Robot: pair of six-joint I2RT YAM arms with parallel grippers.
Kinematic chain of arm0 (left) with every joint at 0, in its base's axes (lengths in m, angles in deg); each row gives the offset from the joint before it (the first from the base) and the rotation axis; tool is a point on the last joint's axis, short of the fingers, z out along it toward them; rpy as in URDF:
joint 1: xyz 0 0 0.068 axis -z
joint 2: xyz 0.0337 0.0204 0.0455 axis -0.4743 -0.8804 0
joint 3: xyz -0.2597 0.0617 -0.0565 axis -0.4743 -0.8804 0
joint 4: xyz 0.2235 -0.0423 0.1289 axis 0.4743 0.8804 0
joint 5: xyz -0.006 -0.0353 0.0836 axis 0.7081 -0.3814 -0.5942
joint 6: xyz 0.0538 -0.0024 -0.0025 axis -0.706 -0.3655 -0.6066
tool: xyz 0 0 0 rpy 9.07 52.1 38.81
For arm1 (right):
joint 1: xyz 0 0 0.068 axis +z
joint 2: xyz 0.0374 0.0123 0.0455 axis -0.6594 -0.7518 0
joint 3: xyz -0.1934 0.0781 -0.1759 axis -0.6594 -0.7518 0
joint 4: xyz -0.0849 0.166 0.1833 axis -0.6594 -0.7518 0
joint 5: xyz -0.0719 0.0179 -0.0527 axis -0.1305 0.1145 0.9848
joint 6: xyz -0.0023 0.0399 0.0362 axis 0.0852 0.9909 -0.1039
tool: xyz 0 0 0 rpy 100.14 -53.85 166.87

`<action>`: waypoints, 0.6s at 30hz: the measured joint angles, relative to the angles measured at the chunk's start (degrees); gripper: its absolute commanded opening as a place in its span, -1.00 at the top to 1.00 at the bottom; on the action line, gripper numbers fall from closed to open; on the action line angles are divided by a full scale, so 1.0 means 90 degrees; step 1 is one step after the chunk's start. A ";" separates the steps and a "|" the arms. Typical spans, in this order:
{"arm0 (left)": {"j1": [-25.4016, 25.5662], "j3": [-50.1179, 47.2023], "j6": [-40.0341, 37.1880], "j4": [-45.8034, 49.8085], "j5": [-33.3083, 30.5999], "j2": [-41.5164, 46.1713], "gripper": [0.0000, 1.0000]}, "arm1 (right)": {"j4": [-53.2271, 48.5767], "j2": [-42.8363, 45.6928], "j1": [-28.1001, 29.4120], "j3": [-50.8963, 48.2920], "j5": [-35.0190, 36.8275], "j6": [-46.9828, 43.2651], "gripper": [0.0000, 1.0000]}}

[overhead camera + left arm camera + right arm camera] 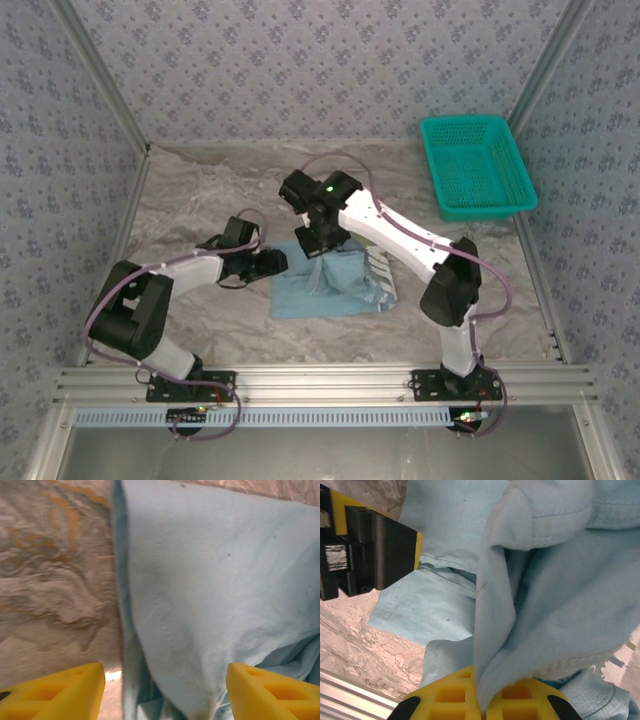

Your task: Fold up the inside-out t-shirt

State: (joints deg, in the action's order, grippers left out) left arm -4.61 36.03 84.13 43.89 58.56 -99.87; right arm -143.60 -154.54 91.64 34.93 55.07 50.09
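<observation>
Mid-fold: t-shirt (330,288) at centre of table (200,200), part lifted.
Soft, light; best taken at hem/seam. Pinched in a fold by R gripper (482,695); straddled at edge by L gripper (270,262), spread apart.

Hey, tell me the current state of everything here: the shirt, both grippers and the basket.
t-shirt: lying on the table, bunched in the middle, one fold pulled up.
left gripper: open, fingers on either side of the shirt's edge.
right gripper: shut on a pinch of the t-shirt.
teal basket: upright, at the table's far right corner.
</observation>
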 measured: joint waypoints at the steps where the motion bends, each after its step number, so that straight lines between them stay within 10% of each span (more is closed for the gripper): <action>1: -0.0032 -0.0046 0.0002 0.0029 -0.0056 0.0083 -0.34 | 0.0073 -0.0092 0.0010 0.0000 -0.0049 0.0002 1.00; 18: -0.1319 -0.0857 0.0044 0.0661 -0.0770 0.1999 -0.46 | 0.2186 -0.1438 0.0517 0.0330 -0.1647 0.0328 0.04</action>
State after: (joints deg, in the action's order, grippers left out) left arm -16.48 28.31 84.53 49.84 51.63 -81.88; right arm -123.93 -167.48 96.30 37.90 40.25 53.04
